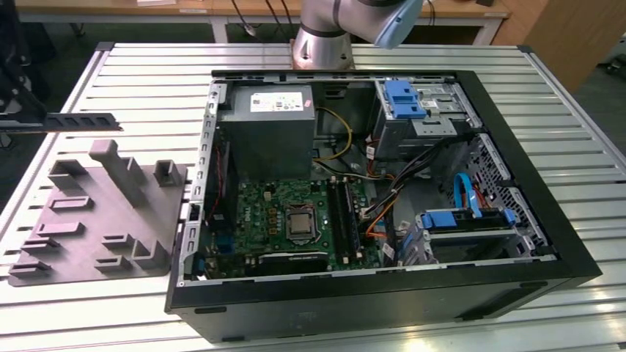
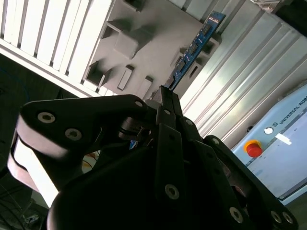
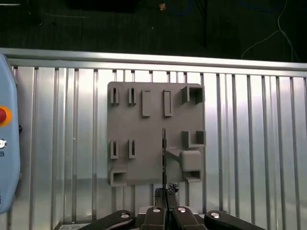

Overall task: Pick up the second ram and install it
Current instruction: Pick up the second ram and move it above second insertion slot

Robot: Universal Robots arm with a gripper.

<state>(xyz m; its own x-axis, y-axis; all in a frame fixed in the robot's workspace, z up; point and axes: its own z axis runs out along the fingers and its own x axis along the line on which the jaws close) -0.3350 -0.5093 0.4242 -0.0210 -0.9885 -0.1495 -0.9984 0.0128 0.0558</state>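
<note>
My gripper [image 2: 165, 98] is shut on one end of the second ram [image 2: 194, 48], a long narrow blue board with black chips. In the exterior view the ram [image 1: 83, 121] hangs level in the air above the grey fixture plate [image 1: 98, 213], at the exterior view's left, clear of the plate. The gripper [image 1: 15, 121] sits at that view's left edge. In the first wrist view the ram [image 3: 164, 153] appears edge-on as a thin line over the plate [image 3: 144, 134], held by the gripper [image 3: 165, 194].
An open black computer case [image 1: 509, 271] lies to the exterior view's right of the plate. Inside are a green motherboard [image 1: 264, 213] with dark memory slots [image 1: 339, 209], a grey power-supply box [image 1: 266, 121] and blue drive brackets [image 1: 403, 99]. The arm's base [image 1: 323, 40] stands behind the case on a slatted metal table [image 1: 146, 81].
</note>
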